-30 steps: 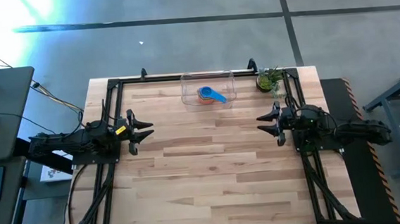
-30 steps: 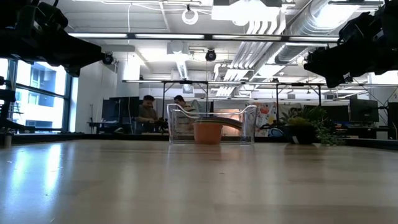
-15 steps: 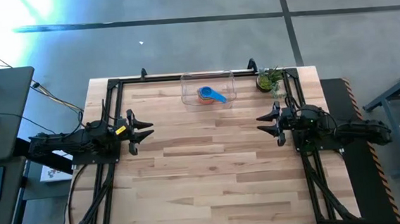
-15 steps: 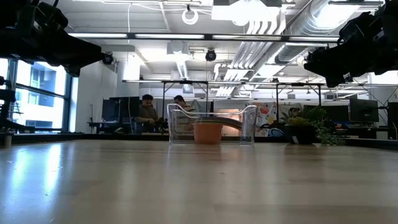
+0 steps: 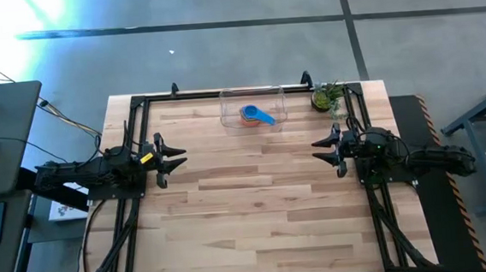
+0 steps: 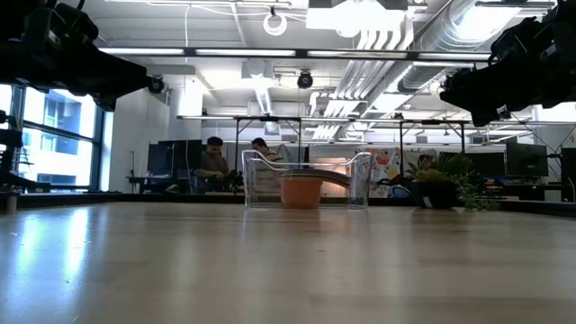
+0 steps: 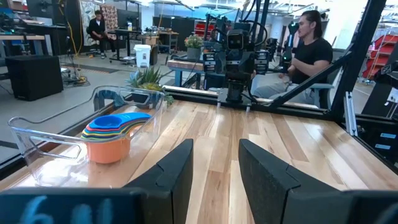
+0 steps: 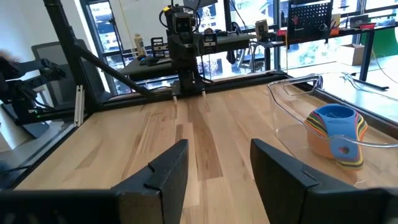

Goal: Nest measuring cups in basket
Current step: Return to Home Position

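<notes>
The measuring cups (image 5: 254, 115) sit nested in one stack, blue on top and an orange-looking one at the bottom, inside the clear basket (image 5: 229, 109) at the table's far edge; the stack (image 7: 110, 133) (image 8: 336, 134) rests on the basket floor, handles lined up. The basket (image 6: 360, 180) stands on the table. My left gripper (image 5: 176, 159) hovers open at the table's left side, and my right gripper (image 5: 321, 149) hovers open at the right side. Both are far from the basket and hold nothing.
A small potted plant (image 5: 326, 98) stands at the far right corner next to the basket. A dark frame rail (image 5: 132, 144) runs along the table's edges. Bare wood (image 5: 256, 204) fills the middle and near part. People sit in the room beyond (image 7: 308, 50).
</notes>
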